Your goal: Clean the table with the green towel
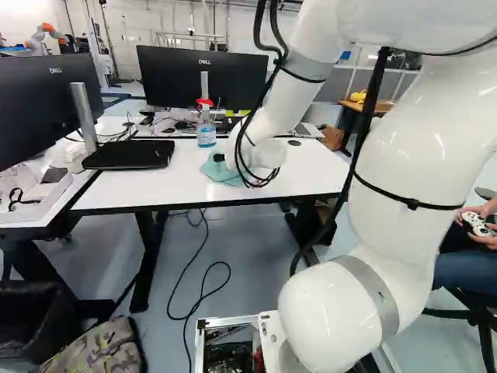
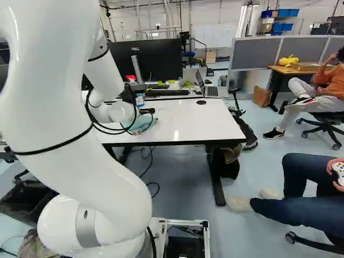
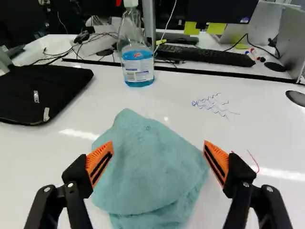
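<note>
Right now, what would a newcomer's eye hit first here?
The big glossy white arm, filling the right of the left base view. Then the crumpled turquoise cloth towel on the white table, with open, orange-padded black fingers spread either side. Beyond it, a clear spray bottle of blue liquid stands near the far edge, blue pen squiggles beside.

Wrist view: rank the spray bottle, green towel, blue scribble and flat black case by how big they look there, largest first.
1. Green towel
2. Flat black case, counting only the part in view
3. Spray bottle
4. Blue scribble
</note>
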Tool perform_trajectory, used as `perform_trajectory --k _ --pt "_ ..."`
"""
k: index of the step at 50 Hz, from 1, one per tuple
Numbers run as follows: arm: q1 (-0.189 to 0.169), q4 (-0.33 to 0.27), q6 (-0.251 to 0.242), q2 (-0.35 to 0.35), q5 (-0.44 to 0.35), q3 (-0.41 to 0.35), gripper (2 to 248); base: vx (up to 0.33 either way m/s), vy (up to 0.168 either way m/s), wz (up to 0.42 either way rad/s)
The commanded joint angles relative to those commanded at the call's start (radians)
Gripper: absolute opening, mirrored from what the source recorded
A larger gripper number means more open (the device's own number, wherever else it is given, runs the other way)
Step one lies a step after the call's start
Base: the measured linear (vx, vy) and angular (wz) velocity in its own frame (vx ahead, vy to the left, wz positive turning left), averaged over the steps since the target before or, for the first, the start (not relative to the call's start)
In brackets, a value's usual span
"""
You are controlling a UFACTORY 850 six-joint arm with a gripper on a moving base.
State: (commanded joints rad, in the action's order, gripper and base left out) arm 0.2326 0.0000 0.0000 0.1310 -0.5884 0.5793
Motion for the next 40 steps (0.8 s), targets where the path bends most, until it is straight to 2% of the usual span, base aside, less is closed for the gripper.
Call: perform_trajectory --k 30,40 --pt "0.018 0.000 0.000 0.090 0.203 0.102 247 0.000 0.000 0.000" --pt "0.019 0.000 0.000 0.093 0.210 0.106 247 0.000 0.000 0.000"
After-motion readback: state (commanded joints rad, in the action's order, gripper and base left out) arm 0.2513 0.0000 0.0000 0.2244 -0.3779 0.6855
